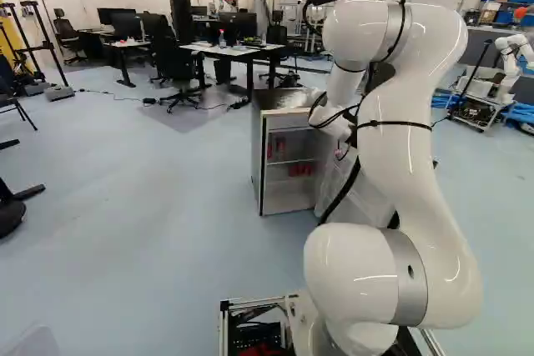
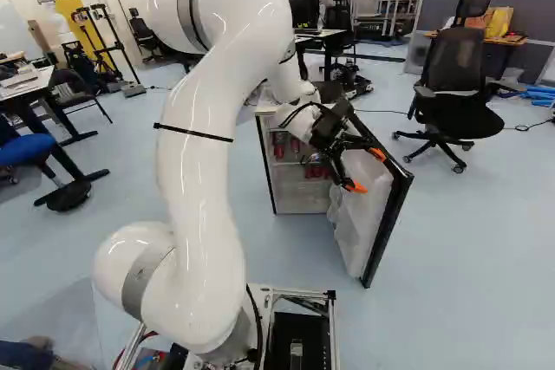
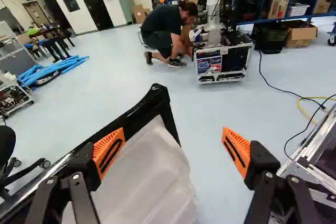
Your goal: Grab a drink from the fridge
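Evidently canned drinks: red cans [image 2: 317, 171], small, upright as far as can be told, kept inside the fridge [image 1: 257, 160] on at least two levels. Lower group: several, side by side. Upper group: near the left wall; exact count cannot be told.

Handling, as judged: modest weight if full, more in the base than the size suggests; stiff under light pressure, thin-walled and liable to dent under a hard squeeze; smooth, and likely slippery if chilled and damp. Sealed ends to be spared.

Recommended hold: one can only, at mid-height of the round body, a pad to either side, brought in level through the open front. Neighbours stand close, so an end can of the row should give the fingers most room. Moderate, even pressure; keep upright on the way out.

Tool [image 3: 173, 136]: fingers spread wide, nothing gripped, orange pads [image 3: 236, 148] facing each other across a broad gap. Placed at the inner side of the opened door [image 2: 388, 223], whose pale liner shows below and partly between the fingers. Contact with the door: cannot be told.

Position of the cans relative to the tool: to its left and, it seems, farther in, behind the fridge's front edge, well apart from the pads. None lies ahead of the fingers in the wrist view; the tool points elsewhere, and would need turning left towards the opening, clear of the door.
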Robot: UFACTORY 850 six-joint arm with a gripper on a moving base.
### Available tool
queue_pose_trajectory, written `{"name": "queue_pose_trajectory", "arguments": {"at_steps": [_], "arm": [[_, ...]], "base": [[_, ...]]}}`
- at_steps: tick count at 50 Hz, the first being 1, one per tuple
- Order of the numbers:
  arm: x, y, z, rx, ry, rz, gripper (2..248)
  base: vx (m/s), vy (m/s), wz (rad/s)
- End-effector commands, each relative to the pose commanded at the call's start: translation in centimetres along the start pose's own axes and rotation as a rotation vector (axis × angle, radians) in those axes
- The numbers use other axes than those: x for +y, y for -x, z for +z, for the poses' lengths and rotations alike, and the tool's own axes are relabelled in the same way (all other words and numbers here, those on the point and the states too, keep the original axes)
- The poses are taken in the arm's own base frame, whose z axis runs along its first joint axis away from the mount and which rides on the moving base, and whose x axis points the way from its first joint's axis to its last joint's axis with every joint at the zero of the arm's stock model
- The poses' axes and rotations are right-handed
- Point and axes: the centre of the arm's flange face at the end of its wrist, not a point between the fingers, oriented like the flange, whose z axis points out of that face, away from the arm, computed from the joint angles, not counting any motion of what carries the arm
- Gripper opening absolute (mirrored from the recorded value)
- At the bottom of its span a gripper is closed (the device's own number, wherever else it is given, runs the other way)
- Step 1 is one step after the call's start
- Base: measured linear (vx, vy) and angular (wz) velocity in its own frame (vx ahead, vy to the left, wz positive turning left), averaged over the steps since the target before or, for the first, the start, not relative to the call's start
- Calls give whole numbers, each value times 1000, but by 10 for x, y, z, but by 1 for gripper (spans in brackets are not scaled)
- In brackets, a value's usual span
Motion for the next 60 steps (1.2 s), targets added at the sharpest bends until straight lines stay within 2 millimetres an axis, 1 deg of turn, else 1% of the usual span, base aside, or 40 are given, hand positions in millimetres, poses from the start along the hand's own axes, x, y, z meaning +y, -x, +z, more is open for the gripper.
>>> {"name": "queue_pose_trajectory", "arguments": {"at_steps": [19,31,41,60], "arm": [[-37,-4,32,-46,18,65,247],[-41,-3,34,-57,-7,61,247],[-37,-5,32,-42,-74,24,247],[-9,-12,18,-5,-268,-101,247]], "base": [[0,0,0],[0,0,0],[0,0,0],[0,0,0]]}}
